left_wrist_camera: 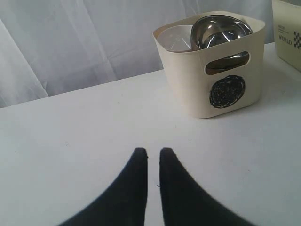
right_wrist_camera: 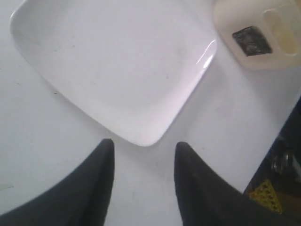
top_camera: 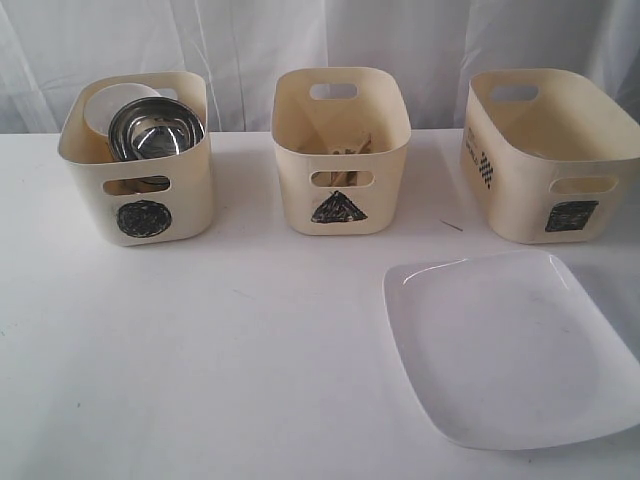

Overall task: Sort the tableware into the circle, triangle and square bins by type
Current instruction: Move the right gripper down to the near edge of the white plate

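Observation:
The large square white plate (top_camera: 510, 350) lies flat on the table in front of the square bin (top_camera: 555, 170). The circle bin (top_camera: 140, 200) holds a shiny steel bowl (top_camera: 155, 135) and a small white bowl (top_camera: 110, 105). Wooden chopsticks (top_camera: 345, 148) show inside the triangle bin (top_camera: 340, 215). Neither arm appears in the exterior view. My right gripper (right_wrist_camera: 145, 143) is open and empty, just off a corner of the plate (right_wrist_camera: 113, 61), with the square bin (right_wrist_camera: 225, 23) beyond. My left gripper (left_wrist_camera: 153, 151) hangs over bare table, its fingers nearly together with nothing between them, well short of the circle bin (left_wrist_camera: 188, 80).
The three bins stand in a row along the back of the white table (top_camera: 200, 360), with a white curtain (top_camera: 250, 50) behind them. In the right wrist view the table's edge and a dark floor with a yellow marker (right_wrist_camera: 265, 193) lie close by.

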Motion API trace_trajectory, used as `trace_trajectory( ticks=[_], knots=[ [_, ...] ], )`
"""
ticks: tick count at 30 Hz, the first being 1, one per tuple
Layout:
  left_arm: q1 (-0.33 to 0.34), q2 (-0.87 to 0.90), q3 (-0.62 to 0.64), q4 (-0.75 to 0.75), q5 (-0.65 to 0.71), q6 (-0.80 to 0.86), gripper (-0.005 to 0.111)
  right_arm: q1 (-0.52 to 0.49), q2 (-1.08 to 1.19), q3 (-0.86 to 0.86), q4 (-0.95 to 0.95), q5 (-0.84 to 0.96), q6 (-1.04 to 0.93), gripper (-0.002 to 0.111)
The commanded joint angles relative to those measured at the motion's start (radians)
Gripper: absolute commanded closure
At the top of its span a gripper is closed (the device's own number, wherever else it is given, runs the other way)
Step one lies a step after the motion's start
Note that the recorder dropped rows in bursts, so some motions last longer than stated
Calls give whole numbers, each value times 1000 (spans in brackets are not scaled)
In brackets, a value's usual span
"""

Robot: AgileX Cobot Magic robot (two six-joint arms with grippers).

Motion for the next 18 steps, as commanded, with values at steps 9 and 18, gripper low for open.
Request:
trace_trajectory(
  ticks=[9,18],
  knots=[
    [4,-7,4,-3,4,2,90,337,231,-27,-218,-7,450,64],
    [4,-7,4,-3,4,2,90,646,311,-34,-352,91,859,57]
  ],
)
